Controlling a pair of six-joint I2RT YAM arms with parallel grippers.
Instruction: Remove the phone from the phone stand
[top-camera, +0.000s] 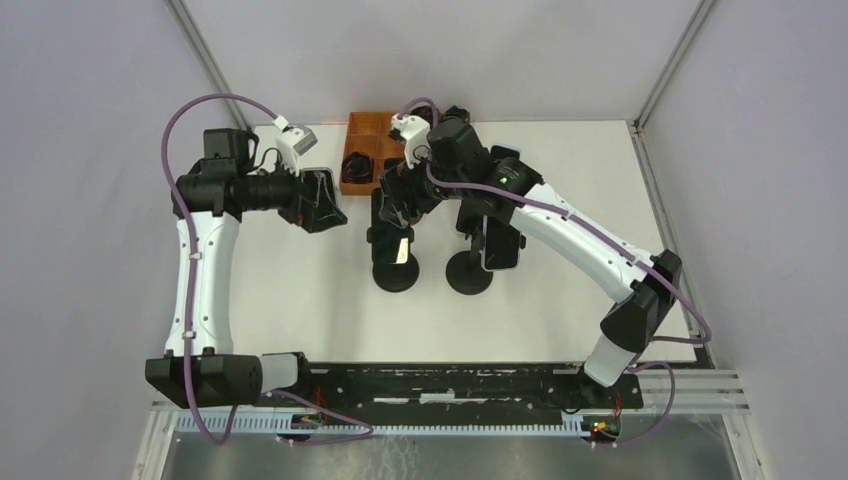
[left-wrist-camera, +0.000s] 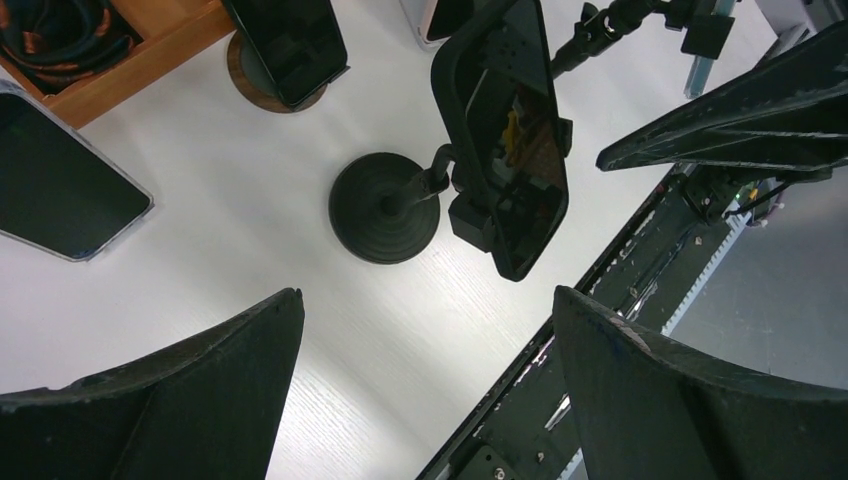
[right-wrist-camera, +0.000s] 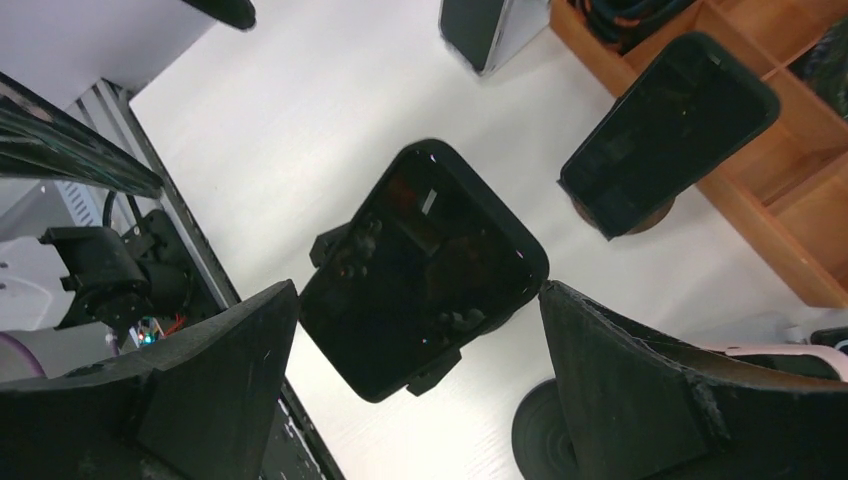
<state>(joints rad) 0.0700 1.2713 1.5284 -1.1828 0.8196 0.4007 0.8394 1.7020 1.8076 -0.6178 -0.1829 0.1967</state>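
From the top view, the job looks not yet done. The phone (top-camera: 397, 247) sits in its phone stand (top-camera: 396, 275) mid-counter, a little toward the far edge. Just beside it, toward the right edge, a second stand (top-camera: 470, 272) carries its own handset. The right gripper (top-camera: 400, 200) hangs over the phone's far end. The left gripper (top-camera: 322, 200) is off toward the left edge, apart from both stands. A wooden tray (top-camera: 365, 120) rests at the far edge.

In the left wrist view, that gripper's fingers (left-wrist-camera: 200, 400) are spread wide with only bare counter (left-wrist-camera: 250, 250) between them, grasping nothing. The phone shows its face at a slant, seated in the stand's cradle above the round base.

In the right wrist view, the dark-cased phone lies askew beyond the two fingertips (right-wrist-camera: 230, 380), with the cradle's clamp pieces poking out from under its edges. The jaws stand released, spread about as wide as the phone. Each tip is close to a side edge, but I cannot tell whether either actually touches. Nor can I tell whether the approach is finished, while in my judgement the squeeze and the lift out of the cradle are left.
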